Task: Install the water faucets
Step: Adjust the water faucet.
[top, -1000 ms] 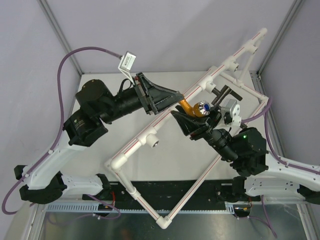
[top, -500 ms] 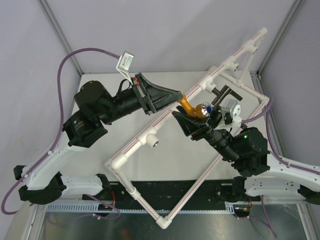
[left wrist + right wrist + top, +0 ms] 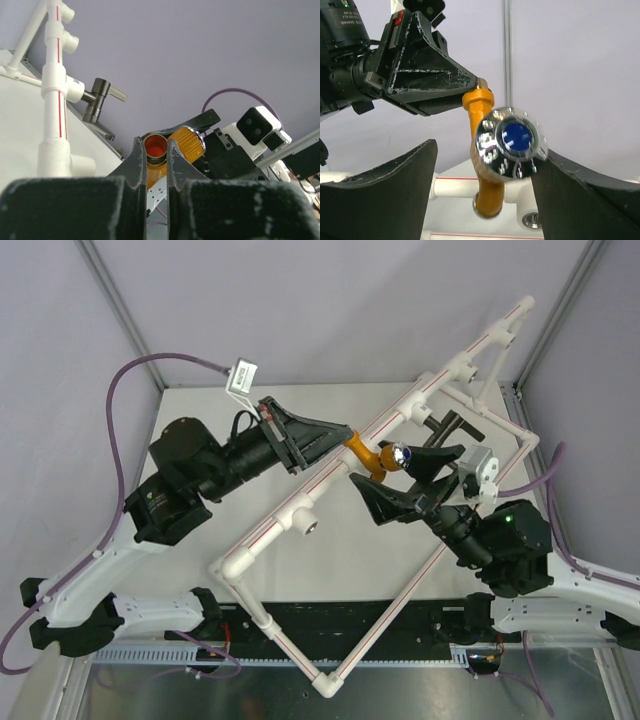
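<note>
Left gripper (image 3: pixel 156 148): pinched tight on one end of the small orange-brass tap (image 3: pixel 482 107).
Orange-brass tap: in the air just above the white plastic pipe frame (image 3: pixel 285 520), with its shiny silver-blue round knob (image 3: pixel 512 141) facing the right wrist camera.
Right gripper (image 3: pixel 400 475): spread wide with the knob between its fingers; I cannot tell whether they touch it.
Black metal tap (image 3: pixel 100 95): seated in a socket of the frame.

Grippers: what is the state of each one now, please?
Left gripper: shut on the orange-brass tap.
Right gripper: open, its fingers on either side of the knob.
</note>
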Robot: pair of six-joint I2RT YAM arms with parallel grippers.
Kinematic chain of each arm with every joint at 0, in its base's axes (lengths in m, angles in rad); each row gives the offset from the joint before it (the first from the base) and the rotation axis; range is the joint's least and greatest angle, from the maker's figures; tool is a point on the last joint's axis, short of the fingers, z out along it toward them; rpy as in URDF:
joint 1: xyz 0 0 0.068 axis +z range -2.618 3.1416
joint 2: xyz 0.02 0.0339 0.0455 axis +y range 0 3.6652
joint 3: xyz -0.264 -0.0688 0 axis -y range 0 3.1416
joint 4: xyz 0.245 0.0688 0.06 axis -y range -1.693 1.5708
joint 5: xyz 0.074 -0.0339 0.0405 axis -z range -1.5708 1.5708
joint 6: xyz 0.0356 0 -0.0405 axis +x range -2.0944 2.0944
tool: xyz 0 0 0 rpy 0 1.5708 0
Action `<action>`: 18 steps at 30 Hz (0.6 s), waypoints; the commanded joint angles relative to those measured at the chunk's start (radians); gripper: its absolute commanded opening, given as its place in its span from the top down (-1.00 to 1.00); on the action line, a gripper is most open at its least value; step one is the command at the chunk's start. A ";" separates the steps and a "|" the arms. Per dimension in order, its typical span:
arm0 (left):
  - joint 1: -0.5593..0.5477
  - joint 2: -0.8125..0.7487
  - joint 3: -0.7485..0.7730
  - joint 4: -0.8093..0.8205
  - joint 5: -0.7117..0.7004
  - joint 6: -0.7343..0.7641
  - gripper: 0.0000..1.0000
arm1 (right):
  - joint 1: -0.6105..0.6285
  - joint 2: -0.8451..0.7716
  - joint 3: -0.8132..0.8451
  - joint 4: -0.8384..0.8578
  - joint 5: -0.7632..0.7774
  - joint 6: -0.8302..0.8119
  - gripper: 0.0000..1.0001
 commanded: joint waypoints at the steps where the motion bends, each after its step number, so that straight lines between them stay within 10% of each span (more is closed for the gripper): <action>1: 0.005 -0.059 -0.032 0.142 -0.079 -0.021 1.00 | 0.017 -0.036 -0.044 0.120 0.019 -0.065 -0.55; 18: 0.012 -0.069 -0.087 0.245 -0.037 -0.105 1.00 | 0.033 0.030 -0.120 0.481 -0.071 -0.232 -0.27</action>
